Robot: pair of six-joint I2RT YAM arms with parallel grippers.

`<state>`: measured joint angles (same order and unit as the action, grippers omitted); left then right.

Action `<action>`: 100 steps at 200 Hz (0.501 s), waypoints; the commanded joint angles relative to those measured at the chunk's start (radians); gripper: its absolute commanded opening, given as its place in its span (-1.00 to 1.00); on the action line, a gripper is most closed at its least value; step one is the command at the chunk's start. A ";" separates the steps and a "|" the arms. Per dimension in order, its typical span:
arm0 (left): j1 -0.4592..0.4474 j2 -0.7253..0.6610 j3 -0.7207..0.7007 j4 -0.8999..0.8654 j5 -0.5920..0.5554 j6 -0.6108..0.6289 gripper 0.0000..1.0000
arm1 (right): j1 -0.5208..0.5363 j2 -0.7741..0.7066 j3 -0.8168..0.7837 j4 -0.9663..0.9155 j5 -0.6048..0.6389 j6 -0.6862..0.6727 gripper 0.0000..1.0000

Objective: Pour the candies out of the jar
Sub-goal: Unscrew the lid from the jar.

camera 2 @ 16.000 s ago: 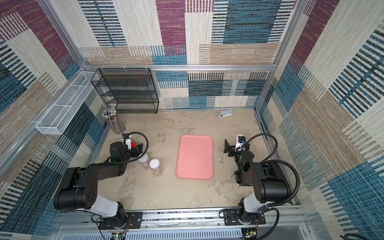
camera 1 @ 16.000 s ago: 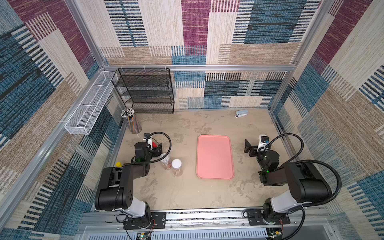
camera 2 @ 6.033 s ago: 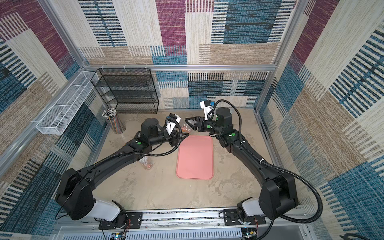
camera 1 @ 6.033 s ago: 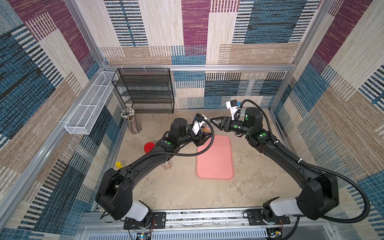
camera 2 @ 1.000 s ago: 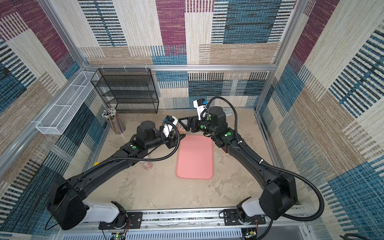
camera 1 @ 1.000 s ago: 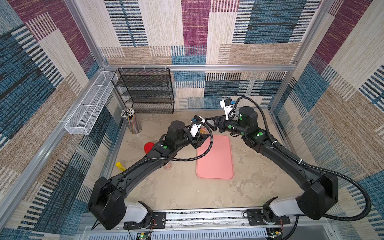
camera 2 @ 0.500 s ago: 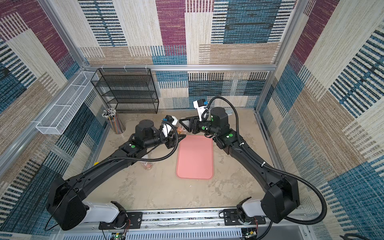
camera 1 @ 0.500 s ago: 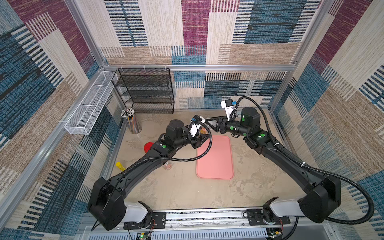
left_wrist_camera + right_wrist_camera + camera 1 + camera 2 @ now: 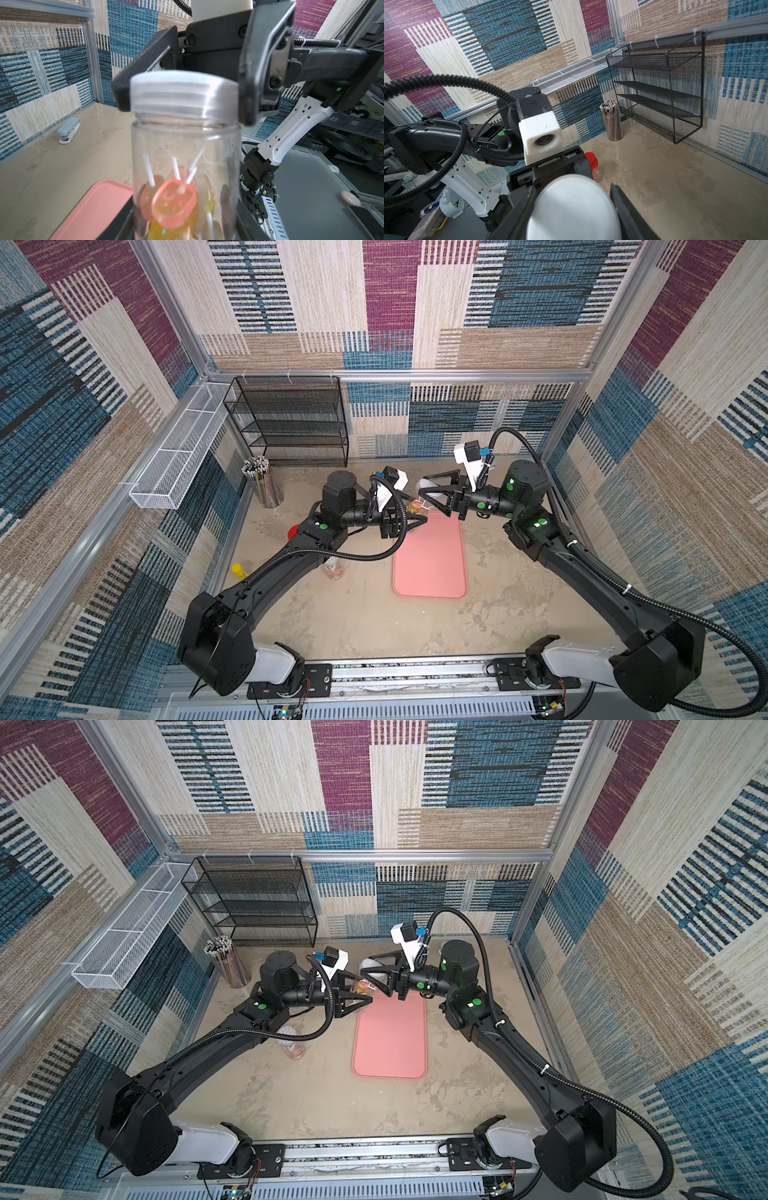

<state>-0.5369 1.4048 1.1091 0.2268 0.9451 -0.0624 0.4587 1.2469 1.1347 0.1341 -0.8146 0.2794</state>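
My left gripper (image 9: 359, 991) holds the jar (image 9: 185, 149) of candies (image 9: 174, 202) over the tray's (image 9: 430, 568) far end; my right gripper (image 9: 422, 494) clamps its lid (image 9: 182, 93).

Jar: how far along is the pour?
Done: left gripper holds the jar up at the tray's far end. In hand: right gripper clamped on the lid, still on. Left: remove lid, tip candies out; all are inside.

Both arms reach in to the far middle, wrists level, tips meeting head-on. Left end effector (image 9: 415, 513) clamps the jar (image 9: 185, 155) low down; right end effector (image 9: 425, 492) is closed around its lid (image 9: 184, 91).
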 commanded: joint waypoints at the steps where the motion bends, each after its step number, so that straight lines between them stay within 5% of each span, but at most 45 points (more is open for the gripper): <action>1: -0.001 0.003 0.017 0.030 0.037 -0.040 -1.00 | 0.005 -0.001 0.016 0.003 -0.065 -0.044 -0.30; 100: -0.005 -0.018 0.003 -0.038 -0.055 0.010 -1.00 | 0.004 0.035 0.047 -0.027 -0.009 -0.015 0.08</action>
<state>-0.5381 1.3930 1.1122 0.1955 0.9161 -0.0662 0.4587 1.2766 1.1717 0.1066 -0.8272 0.2630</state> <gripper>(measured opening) 0.560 0.549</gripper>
